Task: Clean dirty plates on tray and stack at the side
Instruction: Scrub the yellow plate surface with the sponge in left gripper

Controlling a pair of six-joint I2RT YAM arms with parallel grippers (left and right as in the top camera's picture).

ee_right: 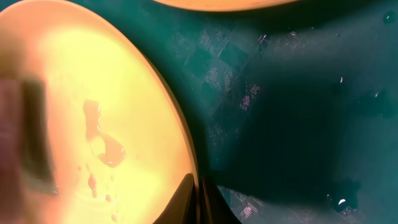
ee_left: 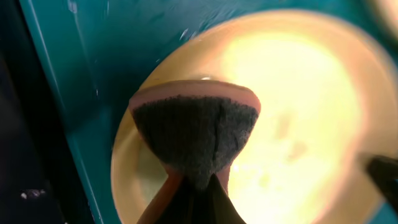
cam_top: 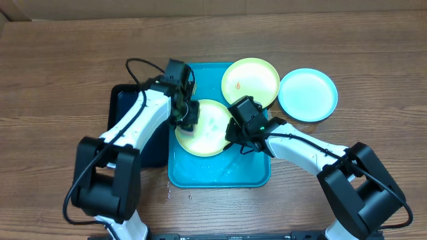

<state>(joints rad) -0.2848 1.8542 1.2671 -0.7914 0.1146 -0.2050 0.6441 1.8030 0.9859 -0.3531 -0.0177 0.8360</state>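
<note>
So, from overhead, the left gripper [cam_top: 187, 115] was clamped on a pink sponge with a dark grey scrub face [cam_top: 189, 123]. It pressed the sponge onto the pale lime-green round plastic plate [cam_top: 210, 130] right under it, inside the bright turquoise rectangular plastic tray [cam_top: 220, 172]. The right gripper [cam_top: 235, 135] was pinched shut on that plate's opposite rim. Just beyond it, a second lime-green plate [cam_top: 250, 82] overlapped the tray's rim, and a light blue round plate [cam_top: 307, 95] sat beside that on the wooden table [cam_top: 373, 53]. A dark navy tray [cam_top: 155, 145] lay under the left arm.

Left wrist: the sponge bulged out past the fingers [ee_left: 202, 205], scrub face toward the camera, with the plate behind it.

Right wrist: the fingertips [ee_right: 214, 208] were closed on the plate's edge, with reddish wet blotches [ee_right: 99, 149] just left of them.
</note>
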